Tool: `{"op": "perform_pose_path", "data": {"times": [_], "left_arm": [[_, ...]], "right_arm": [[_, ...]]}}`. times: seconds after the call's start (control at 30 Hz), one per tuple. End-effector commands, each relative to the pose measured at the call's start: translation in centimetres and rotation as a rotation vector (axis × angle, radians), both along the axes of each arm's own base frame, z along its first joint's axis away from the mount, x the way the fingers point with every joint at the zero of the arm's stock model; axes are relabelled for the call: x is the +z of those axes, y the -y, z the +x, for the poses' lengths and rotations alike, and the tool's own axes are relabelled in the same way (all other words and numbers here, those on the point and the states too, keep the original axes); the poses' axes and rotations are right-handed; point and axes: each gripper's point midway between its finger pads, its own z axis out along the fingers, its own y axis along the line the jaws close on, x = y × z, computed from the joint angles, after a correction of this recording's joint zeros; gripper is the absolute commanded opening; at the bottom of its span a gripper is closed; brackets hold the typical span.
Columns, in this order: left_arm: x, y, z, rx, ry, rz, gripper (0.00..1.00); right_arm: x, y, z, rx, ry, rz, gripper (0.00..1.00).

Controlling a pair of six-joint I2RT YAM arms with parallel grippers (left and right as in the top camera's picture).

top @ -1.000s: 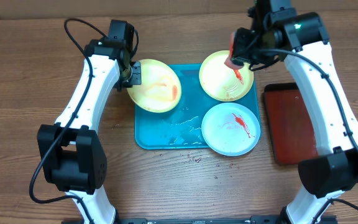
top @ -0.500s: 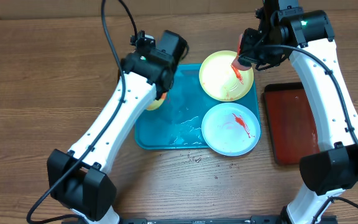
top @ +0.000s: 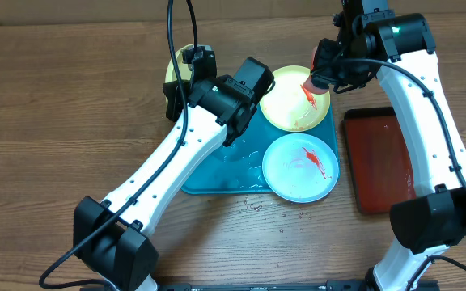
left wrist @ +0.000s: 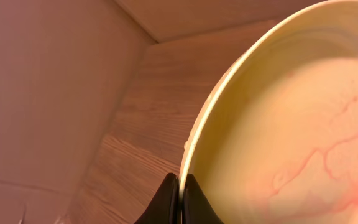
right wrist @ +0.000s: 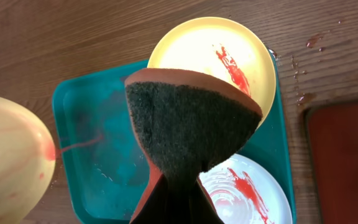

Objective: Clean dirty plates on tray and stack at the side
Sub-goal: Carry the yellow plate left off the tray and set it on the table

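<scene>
Right of turquoise tray point(top: 233, 174), dark red tray point(top: 379, 162)

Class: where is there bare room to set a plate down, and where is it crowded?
Free: wood table left of the blue tray; the front strip below it; the tray's wet left half. Crowded: its right half, with yellow plate and white plate, beside the red tray.

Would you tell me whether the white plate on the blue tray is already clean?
No, the white plate bears a red sauce streak across its middle.
</scene>
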Motion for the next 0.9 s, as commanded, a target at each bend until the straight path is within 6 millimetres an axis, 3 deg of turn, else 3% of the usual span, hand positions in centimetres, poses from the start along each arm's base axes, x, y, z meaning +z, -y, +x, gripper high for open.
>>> {"op": "perform_pose_path", "data": {"times": [0.0, 0.23, 0.63, 0.77, 0.87], "left_arm": [[3.0, -1.0, -0.2, 0.044, 0.128, 0.05, 0.04], [4.8, -1.4, -0.1, 0.065, 0.204, 0.131, 0.05], [6.2, 0.4, -0.7, 0.02, 0.24, 0.2, 0.04], [4.9, 0.8, -0.6, 0.002, 0.194, 0.143, 0.04], [1.5, 0.8, -0.5, -0.024, 0.041, -0.003, 0.04]], "right_arm": [[0.3, 0.3, 0.1, 0.0, 0.011, -0.007, 0.04], [0.3, 0.3, 0.1, 0.0, 0.01, -0.007, 0.04], [0.2, 0.3, 0.1, 0.0, 0.009, -0.007, 0.04], [0.2, 0.3, -0.1, 0.001, 0.002, -0.009, 0.04], [0.2, 0.3, -0.1, 0.001, 0.002, -0.009, 0.04]]}}
